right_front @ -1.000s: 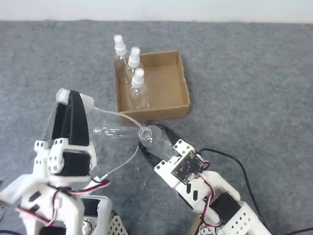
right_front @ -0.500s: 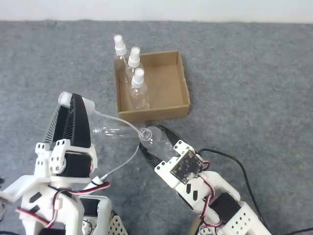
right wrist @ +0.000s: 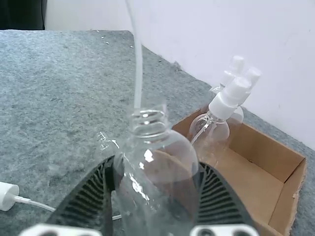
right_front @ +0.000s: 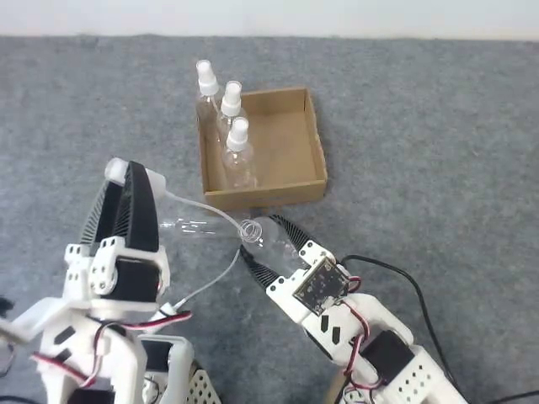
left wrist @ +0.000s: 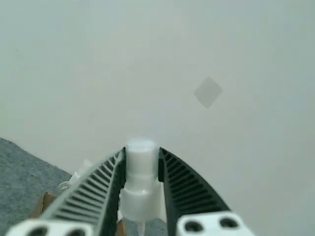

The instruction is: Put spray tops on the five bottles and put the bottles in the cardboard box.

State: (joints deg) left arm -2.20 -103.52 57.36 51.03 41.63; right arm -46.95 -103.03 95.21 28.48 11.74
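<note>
Capping step: left pincer (left wrist: 141, 151) clamps spray top (left wrist: 141, 172), right pincer (right wrist: 155, 167) grips open bottle (right wrist: 153, 147), dip tube (right wrist: 136, 59) in neck (right wrist: 147, 120). Next needs feeding tube down, seating top squarely

I work over a grey, felt-like surface (right_front: 421, 126). The cardboard box (right_front: 269, 195) sits on it. Just in front of the box's near wall, a clear bottle (right_front: 189, 225) lies on its side. Farther from the box, towards me, lies a loose spray top (right wrist: 6, 195) with its tube.
</note>
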